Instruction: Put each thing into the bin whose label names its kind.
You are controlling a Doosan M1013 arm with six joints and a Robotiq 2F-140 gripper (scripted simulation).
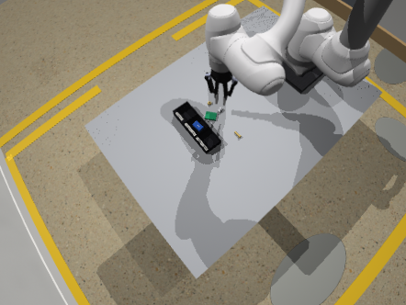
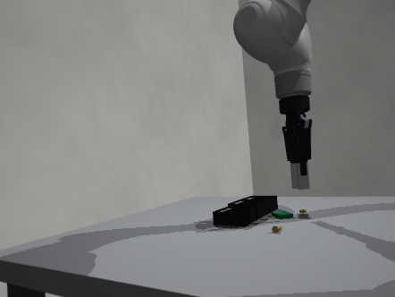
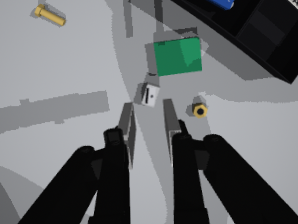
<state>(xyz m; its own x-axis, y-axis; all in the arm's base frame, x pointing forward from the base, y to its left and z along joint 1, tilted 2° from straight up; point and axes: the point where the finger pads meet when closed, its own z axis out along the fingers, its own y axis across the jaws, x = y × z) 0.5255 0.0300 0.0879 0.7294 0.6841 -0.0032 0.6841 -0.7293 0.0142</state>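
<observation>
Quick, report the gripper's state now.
Black two-finger gripper: fingers partly open, holding nothing, hanging above the grey table.
</observation>
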